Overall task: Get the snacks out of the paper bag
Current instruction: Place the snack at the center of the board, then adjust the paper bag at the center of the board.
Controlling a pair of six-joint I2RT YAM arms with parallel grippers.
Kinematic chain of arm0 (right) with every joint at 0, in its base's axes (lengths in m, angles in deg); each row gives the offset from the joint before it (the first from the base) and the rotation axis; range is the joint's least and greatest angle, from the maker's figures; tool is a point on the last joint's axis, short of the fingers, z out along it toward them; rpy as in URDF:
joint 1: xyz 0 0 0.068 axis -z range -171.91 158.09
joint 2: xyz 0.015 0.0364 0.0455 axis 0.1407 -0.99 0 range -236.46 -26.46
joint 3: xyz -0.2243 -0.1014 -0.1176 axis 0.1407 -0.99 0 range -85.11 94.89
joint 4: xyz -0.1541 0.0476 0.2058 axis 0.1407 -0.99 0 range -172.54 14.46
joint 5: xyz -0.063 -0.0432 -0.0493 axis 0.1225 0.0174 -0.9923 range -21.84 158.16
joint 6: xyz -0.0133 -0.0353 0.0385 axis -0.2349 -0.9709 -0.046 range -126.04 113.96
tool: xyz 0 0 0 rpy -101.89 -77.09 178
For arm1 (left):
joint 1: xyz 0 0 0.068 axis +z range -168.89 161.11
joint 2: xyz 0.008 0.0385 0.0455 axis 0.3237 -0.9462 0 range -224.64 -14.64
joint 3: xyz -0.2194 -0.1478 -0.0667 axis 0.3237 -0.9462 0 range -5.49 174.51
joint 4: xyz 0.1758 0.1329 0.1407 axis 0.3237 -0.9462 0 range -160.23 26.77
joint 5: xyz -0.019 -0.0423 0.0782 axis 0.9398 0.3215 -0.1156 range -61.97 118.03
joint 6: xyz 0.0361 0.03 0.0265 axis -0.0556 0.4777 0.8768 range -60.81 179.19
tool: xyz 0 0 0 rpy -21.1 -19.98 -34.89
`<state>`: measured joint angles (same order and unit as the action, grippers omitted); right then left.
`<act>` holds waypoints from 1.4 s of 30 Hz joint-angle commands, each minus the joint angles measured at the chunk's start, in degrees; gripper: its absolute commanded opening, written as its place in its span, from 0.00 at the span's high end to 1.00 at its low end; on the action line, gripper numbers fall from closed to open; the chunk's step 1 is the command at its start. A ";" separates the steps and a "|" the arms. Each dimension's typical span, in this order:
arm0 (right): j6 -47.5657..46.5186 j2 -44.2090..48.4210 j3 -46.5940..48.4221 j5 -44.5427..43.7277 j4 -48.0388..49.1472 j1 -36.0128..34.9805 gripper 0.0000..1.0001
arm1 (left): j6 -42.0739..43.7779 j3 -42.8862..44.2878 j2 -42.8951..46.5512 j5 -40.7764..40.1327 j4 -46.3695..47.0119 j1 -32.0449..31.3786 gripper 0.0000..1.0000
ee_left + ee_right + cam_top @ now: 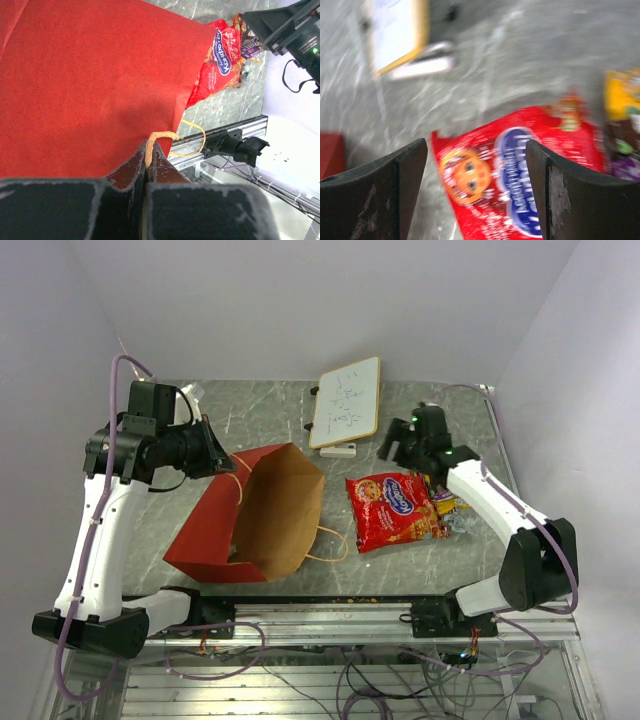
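Observation:
The paper bag lies tilted on the table, its mouth open towards the right and its brown inside showing. Its red side fills the left wrist view. My left gripper is shut on one twisted paper handle at the bag's rim. The red cookie packet lies flat on the table right of the bag, with small candy bars at its right edge. My right gripper is open and empty above the packet. A yellow bar shows at the right.
A small whiteboard lies at the back of the table with a white eraser in front of it. The bag's other handle loop lies on the table near the front rail.

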<state>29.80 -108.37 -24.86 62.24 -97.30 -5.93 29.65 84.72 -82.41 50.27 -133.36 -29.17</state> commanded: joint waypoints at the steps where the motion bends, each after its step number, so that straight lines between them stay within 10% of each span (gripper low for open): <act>1: -11.75 0.35 1.63 5.84 5.39 -9.26 0.20 | -0.07 -0.93 0.71 0.34 1.58 0.18 0.93; 11: -7.08 0.15 -0.82 26.41 13.91 -13.75 0.22 | -1.93 -4.50 2.07 2.92 3.81 0.18 0.93; 26: -58.52 -1.54 4.74 30.73 21.38 -26.20 0.23 | -2.04 -5.22 2.90 2.86 2.96 0.18 0.93; 42: -55.12 -8.06 8.84 21.90 29.05 -29.54 0.81 | -1.04 -3.24 0.57 -0.82 2.56 0.18 0.93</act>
<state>-25.78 -115.67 -17.47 88.06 -70.43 -34.91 27.69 79.52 -80.97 51.15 -130.84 -29.15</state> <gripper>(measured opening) 0.216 0.078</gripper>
